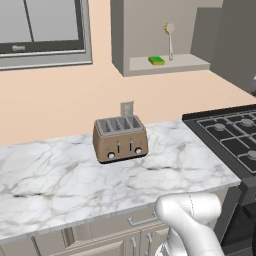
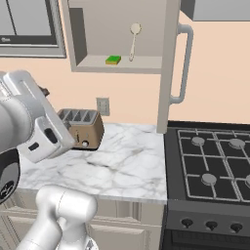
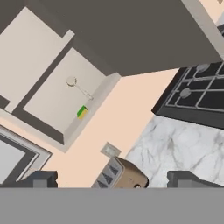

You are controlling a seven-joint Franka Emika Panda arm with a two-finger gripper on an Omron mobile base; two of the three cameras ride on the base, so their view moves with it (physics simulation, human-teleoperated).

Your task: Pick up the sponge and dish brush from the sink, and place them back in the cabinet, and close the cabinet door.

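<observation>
The right base view catches the cabinet door (image 2: 168,63) edge-on, swung wide open, with its long silver bar handle (image 2: 184,63) standing clear of the panel; the left base view shows instead the open cabinet (image 1: 165,64) from the other side, with a brown four-slot toaster (image 1: 120,138) on the white marble counter (image 1: 60,175) and a black gas stove (image 1: 230,135) to its right. The hand view, rolled over, looks up into the same open compartment.

The sponge (image 1: 156,60) — a small flat block, bright green with a yellow side — lies on the cabinet's shelf. Just beside it the dish brush (image 1: 170,40) stands upright against the back wall, round cream head on top, thin pale handle running down to the shelf.

In the hand view the gripper (image 3: 116,180) has its two dark fingertips (image 3: 41,178) spread wide apart — released, holding nothing and touching nothing, well away from the shelf.
</observation>
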